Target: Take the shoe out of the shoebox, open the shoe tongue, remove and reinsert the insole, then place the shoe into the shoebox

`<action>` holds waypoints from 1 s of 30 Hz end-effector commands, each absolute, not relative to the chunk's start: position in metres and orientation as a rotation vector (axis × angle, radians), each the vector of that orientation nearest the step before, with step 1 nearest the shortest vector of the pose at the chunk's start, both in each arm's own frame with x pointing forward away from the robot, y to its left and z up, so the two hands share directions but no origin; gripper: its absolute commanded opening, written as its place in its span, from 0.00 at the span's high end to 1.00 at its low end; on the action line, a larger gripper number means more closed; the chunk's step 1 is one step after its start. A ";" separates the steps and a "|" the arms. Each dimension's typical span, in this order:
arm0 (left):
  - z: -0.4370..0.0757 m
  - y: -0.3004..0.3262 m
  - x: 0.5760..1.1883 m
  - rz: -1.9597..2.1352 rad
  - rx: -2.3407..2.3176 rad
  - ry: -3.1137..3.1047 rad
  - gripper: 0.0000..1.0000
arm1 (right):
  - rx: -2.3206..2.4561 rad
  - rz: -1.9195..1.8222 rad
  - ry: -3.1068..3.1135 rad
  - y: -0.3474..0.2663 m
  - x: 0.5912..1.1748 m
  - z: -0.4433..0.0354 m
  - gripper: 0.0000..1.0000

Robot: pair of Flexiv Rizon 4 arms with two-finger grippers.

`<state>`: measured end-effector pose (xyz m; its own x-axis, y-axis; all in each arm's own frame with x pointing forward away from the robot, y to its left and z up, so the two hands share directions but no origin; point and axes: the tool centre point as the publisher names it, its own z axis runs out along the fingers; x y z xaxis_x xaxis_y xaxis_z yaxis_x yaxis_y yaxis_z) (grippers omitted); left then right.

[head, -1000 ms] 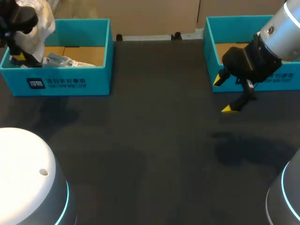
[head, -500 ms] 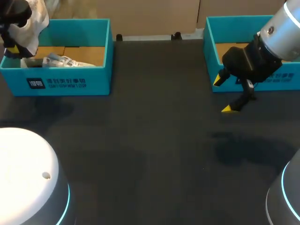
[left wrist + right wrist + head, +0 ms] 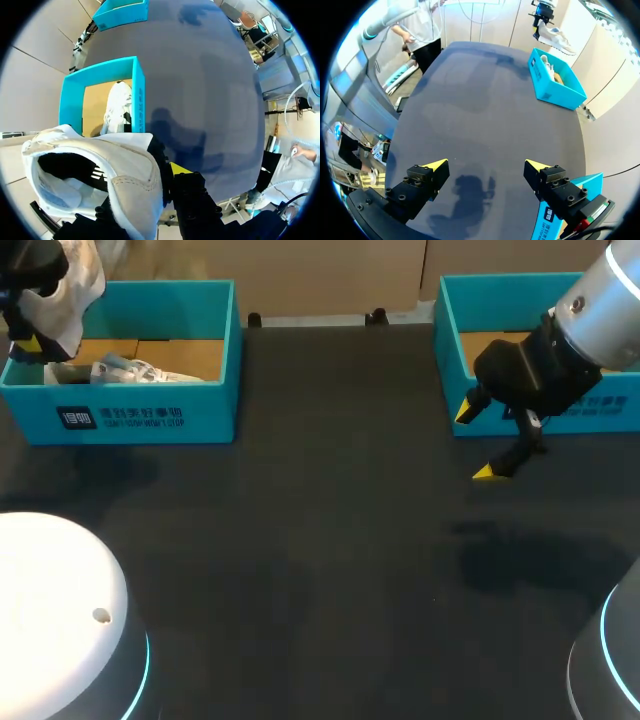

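**A:** Shoe (image 3: 72,280) out yet?

**B:** Yes. Over the last second it shifted sideways, already clear of the box (image 3: 150,418), and you can see it hanging above the far left corner. I'd judge step one about done. A second shoe (image 3: 135,370) lies inside.

**A:** Arms?

**B:** Your left gripper (image 3: 155,175) is raised high, clamped on the shoe's rim. Your right gripper (image 3: 475,442) hovers just before the other box (image 3: 448,330), fingers apart and unmoved.
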<state>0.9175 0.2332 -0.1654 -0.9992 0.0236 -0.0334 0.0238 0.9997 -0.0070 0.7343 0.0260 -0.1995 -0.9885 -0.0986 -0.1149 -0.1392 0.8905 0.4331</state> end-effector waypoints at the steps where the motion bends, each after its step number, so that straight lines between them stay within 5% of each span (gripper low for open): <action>1: -0.160 0.240 0.926 0.006 0.043 3.099 1.00 | -0.186 0.687 2.968 0.027 0.735 -0.201 0.00; 30: -0.187 0.302 1.062 0.099 0.218 3.040 1.00 | -0.186 0.687 2.968 0.027 0.735 -0.201 0.00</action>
<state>1.0433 0.3031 -0.1825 -0.9842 0.1418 -0.1058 0.1350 0.9884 0.0690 0.7344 0.0260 -0.1996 -0.9885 -0.0985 -0.1149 -0.1391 0.8906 0.4331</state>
